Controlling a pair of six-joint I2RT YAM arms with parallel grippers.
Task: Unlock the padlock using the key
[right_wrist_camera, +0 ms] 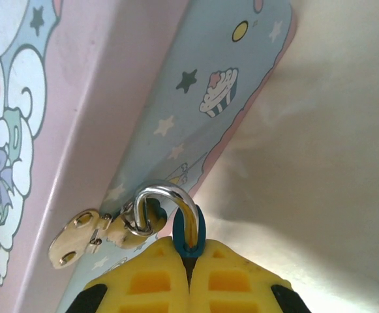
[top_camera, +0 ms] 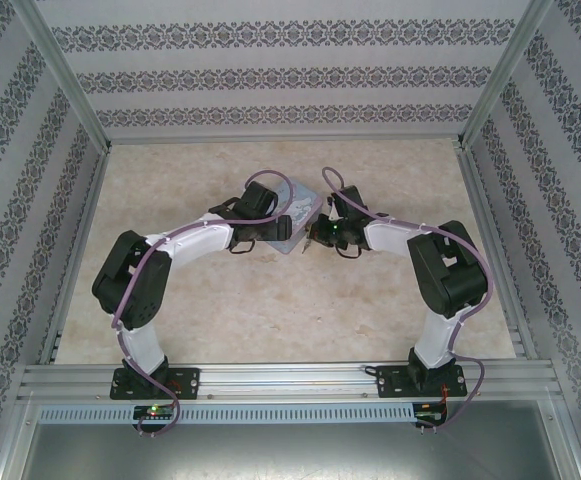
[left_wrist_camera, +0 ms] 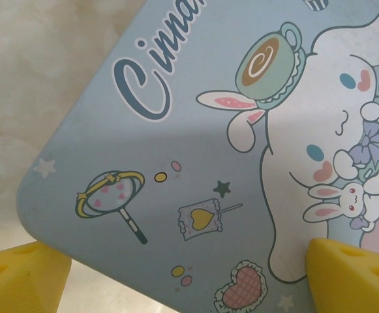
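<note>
Right, both arms lean in over the middle of the table (top_camera: pixel 270 320), meeting at the pale-blue tin (left_wrist_camera: pixel 176 130). From above, the tin lies flat on the marbled surface with one arm at each side of it.

On the left wrist camera, the left gripper (left_wrist_camera: pixel 186 280) stands wide: its yellow fingers (left_wrist_camera: pixel 19 277) sit far apart at the bottom corners, one off the tin's rounded corner, the other over the lid near the cartoon dog (left_wrist_camera: pixel 346 111). Nothing sits between them but the lid itself, and whether either pad touches the tin I cannot tell.

Over to the right wrist camera, and here is the padlock (right_wrist_camera: pixel 189 231). Its small blue-teal body sits just at the tips of the right gripper (right_wrist_camera: pixel 189 257), and its shiny shackle (right_wrist_camera: pixel 166 195) arches up and over, hooked through the ring of the brass hasp (right_wrist_camera: pixel 78 238) on the tin's side wall. The shackle looks open, only one leg running into the teal body.

The right fingers (right_wrist_camera: pixel 153 280) are pressed together, seam to seam, directly under the teal body. Whether they pinch the lock's lower end or something slim below it, I cannot tell: the pads hide that part.

Beside the tin's edge the table shows bare and pale.
</note>
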